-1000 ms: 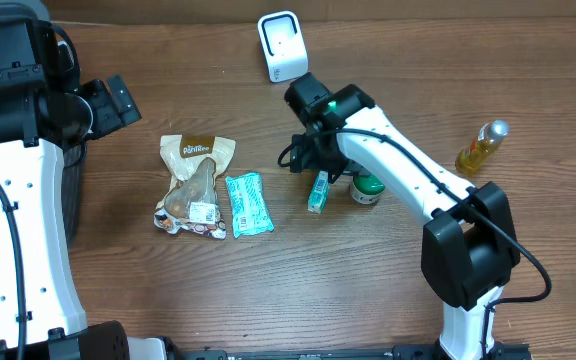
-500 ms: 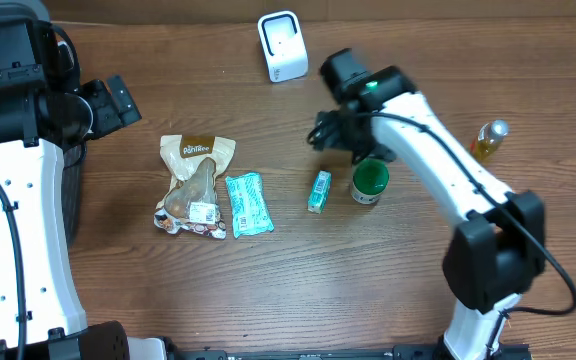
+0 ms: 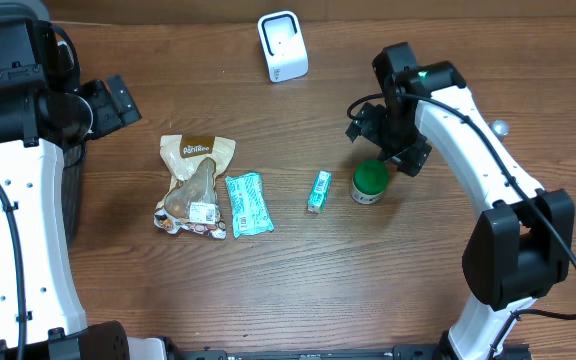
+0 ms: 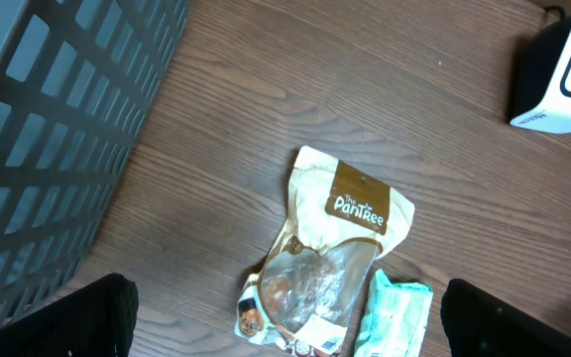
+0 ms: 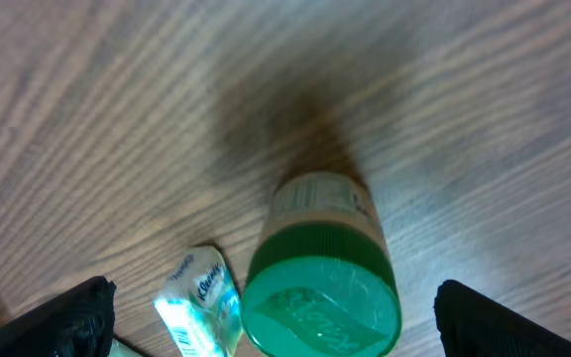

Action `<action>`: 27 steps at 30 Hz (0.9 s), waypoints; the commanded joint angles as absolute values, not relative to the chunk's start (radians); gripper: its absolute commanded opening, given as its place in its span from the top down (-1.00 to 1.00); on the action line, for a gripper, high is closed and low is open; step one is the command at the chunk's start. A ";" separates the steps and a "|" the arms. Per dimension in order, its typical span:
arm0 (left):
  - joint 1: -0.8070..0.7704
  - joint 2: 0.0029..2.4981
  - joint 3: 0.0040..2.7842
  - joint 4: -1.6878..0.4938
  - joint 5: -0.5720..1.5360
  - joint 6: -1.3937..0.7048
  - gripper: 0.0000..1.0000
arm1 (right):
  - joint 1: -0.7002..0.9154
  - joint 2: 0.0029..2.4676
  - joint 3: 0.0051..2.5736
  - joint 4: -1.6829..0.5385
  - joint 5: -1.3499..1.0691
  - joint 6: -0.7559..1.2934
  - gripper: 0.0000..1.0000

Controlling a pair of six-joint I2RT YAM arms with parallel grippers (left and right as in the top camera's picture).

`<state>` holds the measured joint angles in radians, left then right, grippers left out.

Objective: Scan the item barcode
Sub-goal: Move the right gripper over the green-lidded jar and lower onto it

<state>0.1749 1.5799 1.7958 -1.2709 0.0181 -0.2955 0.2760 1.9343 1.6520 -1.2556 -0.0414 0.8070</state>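
Brown wood-grain tabletop [image 3: 298, 290] meets a dark lattice plastic crate [image 4: 48, 129] on its left. At the far edge stands a white rounded barcode scanner [image 3: 282, 45]. A green-lidded cylindrical jar [image 3: 370, 182] stands upright beside a small teal carton [image 3: 318, 190]. A glossy teal sachet [image 3: 249, 204] and a crinkled beige snack pouch [image 3: 194, 185] lie further left. The right gripper [image 3: 386, 142] hovers over the jar, jaws spread and empty. The left gripper [image 3: 116, 100], also spread, is well apart.

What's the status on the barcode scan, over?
Left gripper open, empty, far left. Right gripper open, empty, above green-lidded jar. Nothing at the white scanner. No obstruction seen.
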 commanded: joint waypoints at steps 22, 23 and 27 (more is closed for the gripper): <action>0.176 1.582 1.802 -1.271 0.018 -0.284 -0.99 | 0.335 1.921 1.408 -1.091 -0.028 0.942 -0.92; 0.176 1.582 1.802 -1.271 0.018 -0.284 -0.99 | 0.335 1.921 1.408 -1.094 -0.014 0.937 -0.91; 0.176 1.582 1.802 -1.271 0.019 -0.284 -0.99 | 0.335 1.921 1.408 -1.109 0.009 0.935 -0.82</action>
